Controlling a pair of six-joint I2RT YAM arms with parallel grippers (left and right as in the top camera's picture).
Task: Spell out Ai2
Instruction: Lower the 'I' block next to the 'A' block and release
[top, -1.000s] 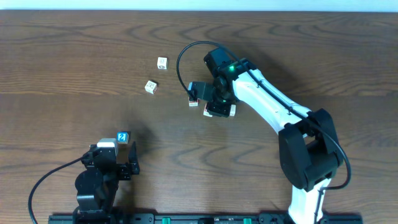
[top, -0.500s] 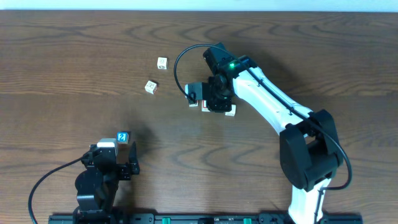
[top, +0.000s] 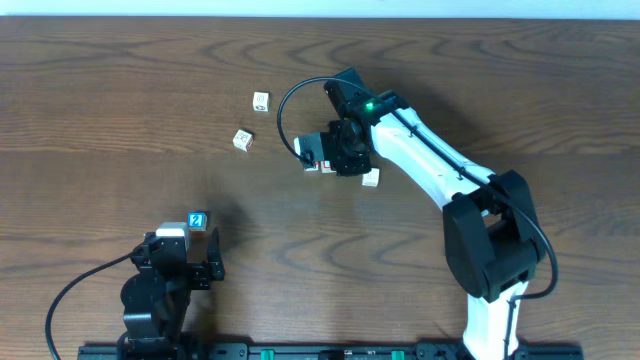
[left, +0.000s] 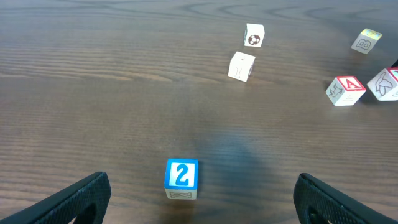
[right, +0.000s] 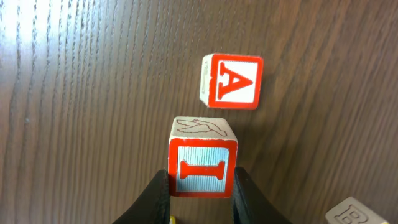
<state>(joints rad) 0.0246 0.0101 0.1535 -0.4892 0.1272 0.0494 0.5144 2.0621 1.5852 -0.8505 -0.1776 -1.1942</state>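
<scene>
Lettering: red "A" on white, red "I" on pale blue, white "2" on blue.
"I" cube: letter stroke is laid from 9 to 3 o'clock in the right wrist view.
"A" cube: set on the bench, just beside the "I" cube at its 1 o'clock, not touching.
"2" cube: read upright from the left wrist.
Right end effector: clamped on the "I" cube's sides.
Left end effector: spread wide, nothing held; the "2" cube is found at its 12 o'clock.
</scene>
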